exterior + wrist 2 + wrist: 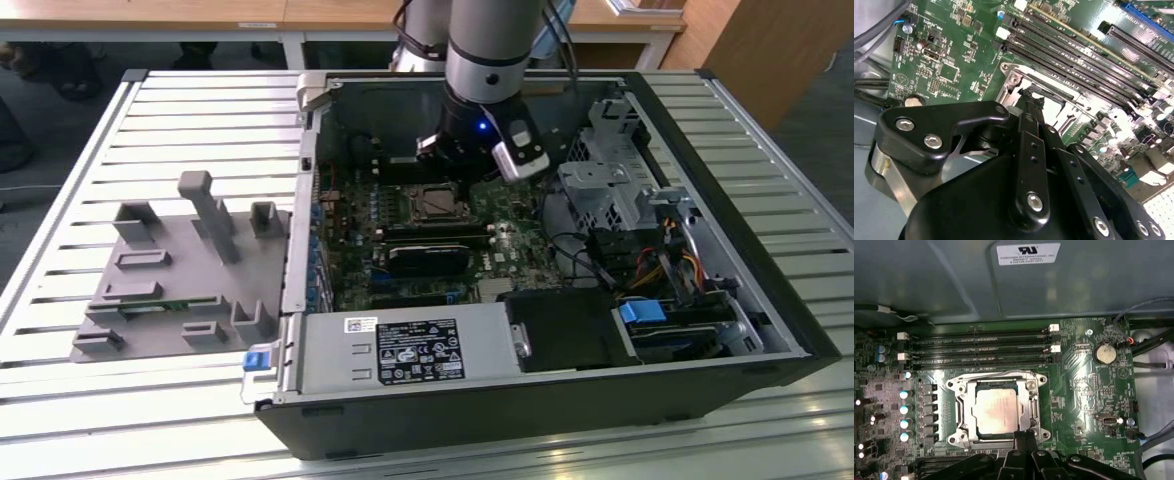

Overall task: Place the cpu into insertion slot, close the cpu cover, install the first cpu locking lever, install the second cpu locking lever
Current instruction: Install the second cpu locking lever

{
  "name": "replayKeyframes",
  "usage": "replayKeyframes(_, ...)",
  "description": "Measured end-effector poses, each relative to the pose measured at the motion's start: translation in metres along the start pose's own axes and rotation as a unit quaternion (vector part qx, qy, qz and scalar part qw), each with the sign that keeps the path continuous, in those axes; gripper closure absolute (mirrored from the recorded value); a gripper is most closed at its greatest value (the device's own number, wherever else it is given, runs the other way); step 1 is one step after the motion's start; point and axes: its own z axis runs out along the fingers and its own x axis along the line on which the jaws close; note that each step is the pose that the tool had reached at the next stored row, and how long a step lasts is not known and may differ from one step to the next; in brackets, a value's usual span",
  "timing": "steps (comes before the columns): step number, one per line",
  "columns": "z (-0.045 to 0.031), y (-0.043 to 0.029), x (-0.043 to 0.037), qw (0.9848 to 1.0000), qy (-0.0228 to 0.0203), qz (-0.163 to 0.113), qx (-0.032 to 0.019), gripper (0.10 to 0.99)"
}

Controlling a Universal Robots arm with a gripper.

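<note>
1. Pale silvery-beige square cpu (995, 409) sits in the silver-rimmed square insertion slot (960, 412) on the green motherboard (1079, 390).
2. Thin silver frame cpu cover (1026, 407) lies flat over it.
3. Black gripper (1021, 437) is right at the socket edge; its jaws are shut on nothing.

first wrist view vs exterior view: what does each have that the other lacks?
First wrist view: close look at the cpu seated in the insertion slot, the cpu cover down around it, and a coin cell.

Exterior view: the whole computer case, the grey fixture beside it, the slatted table.

Both: motherboard, memory slots, socket.
</note>
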Motion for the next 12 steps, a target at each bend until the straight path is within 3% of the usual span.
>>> replayKeyframes(7,-0.0009,-0.0112,-0.0007,1.0000,0.0001,-0.001,-0.0004,0.980)
replayKeyframes(12,-0.0003,-0.0132,0.0039,1.0000,0.0001,-0.001,-0.0004,0.980)
